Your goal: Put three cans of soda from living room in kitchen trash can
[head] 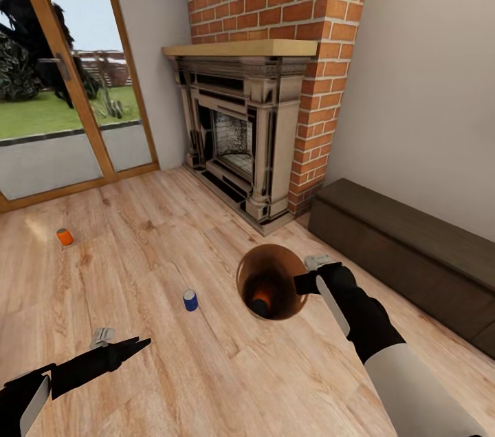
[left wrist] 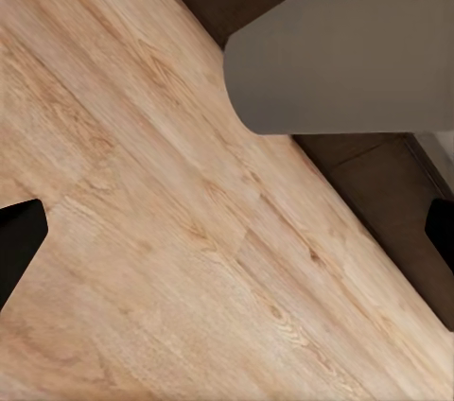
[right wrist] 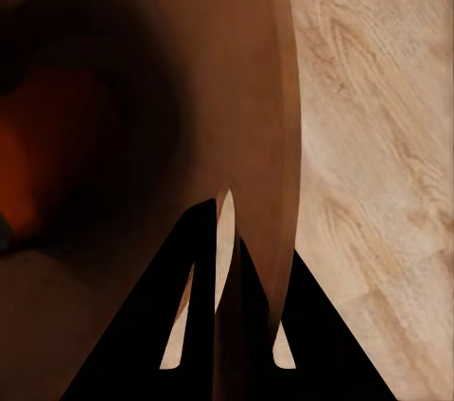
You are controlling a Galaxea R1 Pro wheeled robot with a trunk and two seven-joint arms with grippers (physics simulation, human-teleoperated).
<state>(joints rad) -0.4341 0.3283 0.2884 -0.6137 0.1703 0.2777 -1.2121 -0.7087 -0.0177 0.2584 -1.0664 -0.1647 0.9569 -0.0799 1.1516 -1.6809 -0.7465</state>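
A light wood-plank floor (head: pixel 172 237) is seen across the living room, bounded by a red-brick fireplace (head: pixel 247 141) with a dark ornate surround, wood-framed glass doors (head: pixel 62 79) and a long dark low bench (head: pixel 405 244) along the plain wall.

The tash can (head: pixel 271 281) is held off the floor by the right gripper (head: pixel 302 283), whose fingers are pinched on its rim, one inside and one outside, as the right wrist view shows (right wrist: pixel 222 325). The bucket is tipped with its mouth toward the camera, its axis running down and away. An orange can (head: pixel 261 305) is dimly made out inside, low against the copper wall.

A blue can (head: pixel 190 300) is stood upright on the floor, left of the bucket. Another orange can (head: pixel 64 237) stands upright farther left, near the doors.

The left gripper (head: pixel 130 347) is held low over the floor, its fingers appearing pressed together in the head view, yet dark tips are seen at opposite edges of the left wrist view, so its state cannot be told.
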